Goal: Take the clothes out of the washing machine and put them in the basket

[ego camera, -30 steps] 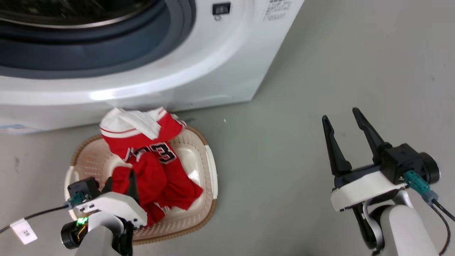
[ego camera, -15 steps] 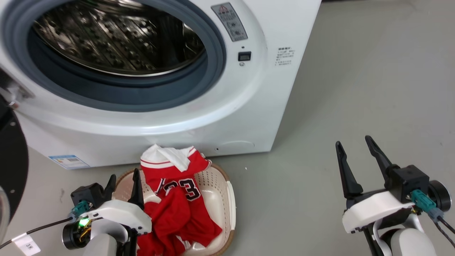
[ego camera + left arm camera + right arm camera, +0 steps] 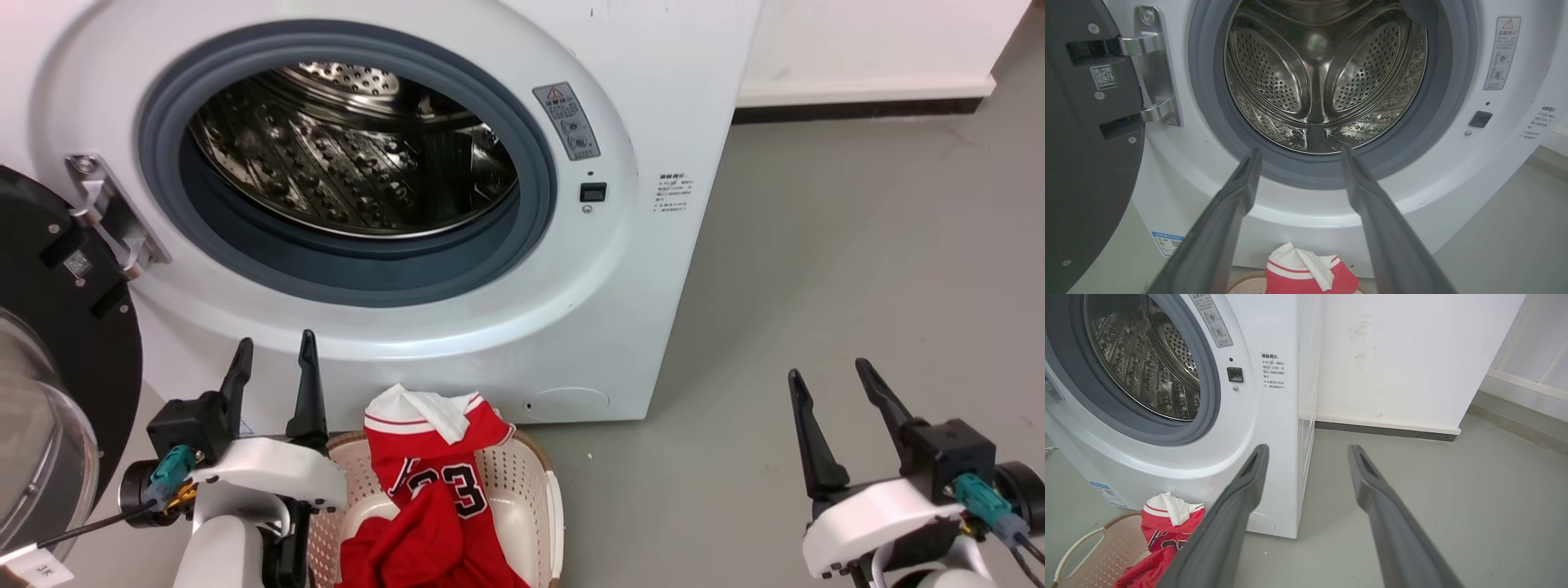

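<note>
Jersey marked 23 in basket; left gripper, right gripper jaws released.

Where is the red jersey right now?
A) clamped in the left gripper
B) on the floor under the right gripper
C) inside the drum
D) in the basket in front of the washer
D: the red jersey lies in the basket, draped over its rim, while the left gripper and right gripper stand open and empty.
</note>
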You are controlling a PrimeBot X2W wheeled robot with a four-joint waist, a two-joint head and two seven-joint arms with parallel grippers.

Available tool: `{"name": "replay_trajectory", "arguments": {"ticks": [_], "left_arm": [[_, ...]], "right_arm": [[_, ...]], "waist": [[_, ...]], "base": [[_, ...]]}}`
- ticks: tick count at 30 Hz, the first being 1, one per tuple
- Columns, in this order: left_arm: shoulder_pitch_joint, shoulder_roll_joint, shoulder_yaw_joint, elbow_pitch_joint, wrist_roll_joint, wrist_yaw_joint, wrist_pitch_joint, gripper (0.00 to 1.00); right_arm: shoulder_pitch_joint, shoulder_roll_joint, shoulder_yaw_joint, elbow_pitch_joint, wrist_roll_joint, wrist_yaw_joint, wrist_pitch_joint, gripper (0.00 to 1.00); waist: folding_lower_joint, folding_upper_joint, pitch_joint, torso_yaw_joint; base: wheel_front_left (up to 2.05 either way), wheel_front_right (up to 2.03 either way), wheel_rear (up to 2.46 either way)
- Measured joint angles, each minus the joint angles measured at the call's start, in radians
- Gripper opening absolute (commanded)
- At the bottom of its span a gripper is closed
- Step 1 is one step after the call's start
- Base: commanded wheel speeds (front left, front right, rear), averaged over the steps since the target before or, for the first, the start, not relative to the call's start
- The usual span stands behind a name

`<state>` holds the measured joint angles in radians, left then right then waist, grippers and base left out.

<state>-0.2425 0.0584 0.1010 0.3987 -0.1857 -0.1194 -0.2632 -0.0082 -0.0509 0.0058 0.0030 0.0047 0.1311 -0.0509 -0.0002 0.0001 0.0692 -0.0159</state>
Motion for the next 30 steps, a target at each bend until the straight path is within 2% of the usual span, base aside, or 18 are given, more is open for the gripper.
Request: {"name": "replay_trajectory", "arguments": {"ticks": [6, 16, 30], "left_arm": [[0.055, 0.019, -0.030, -0.091, 0.052, 0.015, 0.008, 1.00], [0.195, 0.037, -0.064, -0.237, 0.105, 0.054, 0.089, 1.00], [0.278, 0.029, -0.092, -0.290, 0.096, 0.076, 0.130, 1.00]], "right_arm": [[0.037, 0.000, 0.000, -0.009, -0.005, 0.000, 0.015, 1.00], [0.079, 0.000, 0.016, -0.025, 0.000, 0.000, 0.018, 1.00], [0.106, 0.000, 0.018, -0.038, 0.003, 0.000, 0.026, 1.00]], "waist": [[0.0000, 0.0000, -0.047, 0.008], [0.0001, 0.0000, -0.100, 0.008], [0.0002, 0.0000, -0.119, 0.011]], "base": [[0.00, 0.00, 0.00], [0.00, 0.00, 0.00], [0.00, 0.00, 0.00]]}}
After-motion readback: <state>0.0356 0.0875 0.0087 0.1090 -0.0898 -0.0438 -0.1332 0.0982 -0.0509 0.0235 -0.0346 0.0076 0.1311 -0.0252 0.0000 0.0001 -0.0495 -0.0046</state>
